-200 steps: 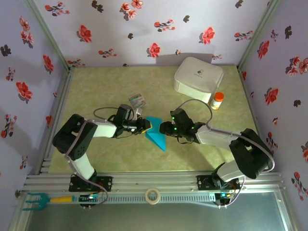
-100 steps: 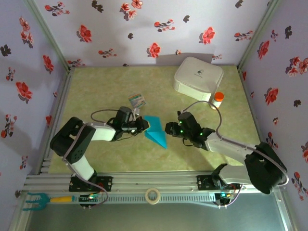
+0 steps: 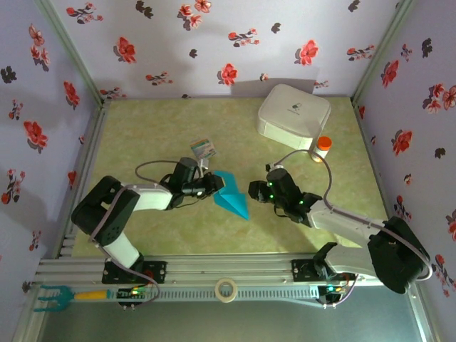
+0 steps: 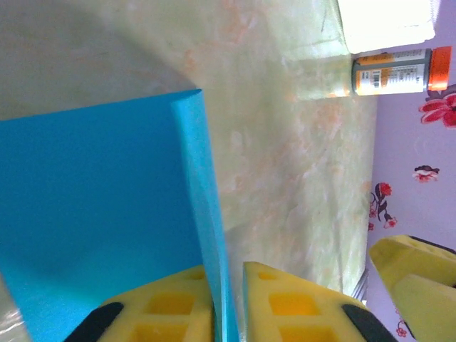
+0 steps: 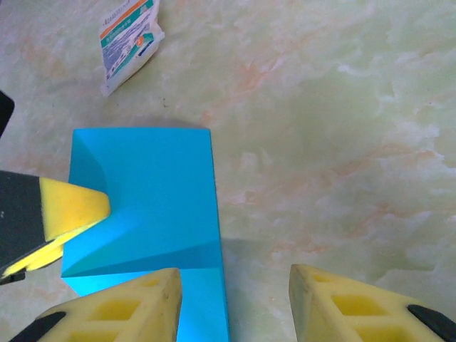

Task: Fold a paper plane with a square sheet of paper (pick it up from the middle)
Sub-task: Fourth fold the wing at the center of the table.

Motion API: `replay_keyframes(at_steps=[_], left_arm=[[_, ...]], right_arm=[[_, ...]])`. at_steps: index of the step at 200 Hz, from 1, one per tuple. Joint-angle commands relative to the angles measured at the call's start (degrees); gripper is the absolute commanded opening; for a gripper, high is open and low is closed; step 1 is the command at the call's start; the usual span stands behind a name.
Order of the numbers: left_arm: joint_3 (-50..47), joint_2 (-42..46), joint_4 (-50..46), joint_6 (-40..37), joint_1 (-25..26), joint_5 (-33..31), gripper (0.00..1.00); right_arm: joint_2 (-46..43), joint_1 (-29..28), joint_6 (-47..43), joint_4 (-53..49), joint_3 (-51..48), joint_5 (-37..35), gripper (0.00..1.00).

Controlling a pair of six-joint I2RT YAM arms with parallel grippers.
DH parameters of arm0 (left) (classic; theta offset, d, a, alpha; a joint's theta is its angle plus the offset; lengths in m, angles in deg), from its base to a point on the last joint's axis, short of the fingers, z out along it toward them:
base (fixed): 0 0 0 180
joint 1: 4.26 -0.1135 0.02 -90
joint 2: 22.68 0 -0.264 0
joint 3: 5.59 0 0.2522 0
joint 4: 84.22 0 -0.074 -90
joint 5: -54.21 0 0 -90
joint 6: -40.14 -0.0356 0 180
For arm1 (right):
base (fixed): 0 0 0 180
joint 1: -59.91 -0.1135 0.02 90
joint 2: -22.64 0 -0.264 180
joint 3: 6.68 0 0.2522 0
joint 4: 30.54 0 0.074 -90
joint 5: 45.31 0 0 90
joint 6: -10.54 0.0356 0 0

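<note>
Square sheet of paper (image 3: 231,199): bright turquoise, already folded to a narrower shape with a point aimed at the near edge. It lies mid-worktop, between the two end effectors.
Folds: in the right wrist view the sheet (image 5: 149,203) shows a straight right edge and diagonal creases running from its left side.
Left end effector (image 3: 214,187): pinching the sheet at its left side. In the left wrist view the yellow fingers (image 4: 285,303) stand close together with a thin raised edge of the blue paper (image 4: 92,214) caught between them.
Right end effector (image 3: 253,191): fingers spread, nothing between them but bare worktop and the sheet's near-right corner. In its own view (image 5: 235,299) one finger overlaps that corner; whether it touches the paper is hard to tell.
Left finger, seen from the right wrist: a yellow tip (image 5: 71,210) at the sheet's left edge.
Worktop (image 3: 142,135): pale green marbled surface.
Printed packet (image 3: 203,148): small, multicoloured, just beyond the sheet, apart from it.
White rounded box (image 3: 293,114): far right corner.
Orange-capped bottle (image 3: 323,148): just beside the box, on its near side.
Tape roll (image 3: 226,290): on the near rail, between the arm bases.
</note>
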Motion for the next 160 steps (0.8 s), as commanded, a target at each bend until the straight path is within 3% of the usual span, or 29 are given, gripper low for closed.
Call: replay_keyframes(at_steps=[1,160], left_arm=[[1.4,-1.1,-0.4,-1.7,-0.1,1.8,0.18],[1.4,-0.9,-1.0,-2.0,-1.9,4.3,0.17]], right_arm=[[-1.0,-1.2,-2.6,2.1,-0.9,-2.4,0.45],[-1.4,-7.7,-12.1,-1.2,-0.4,-10.1,0.44]])
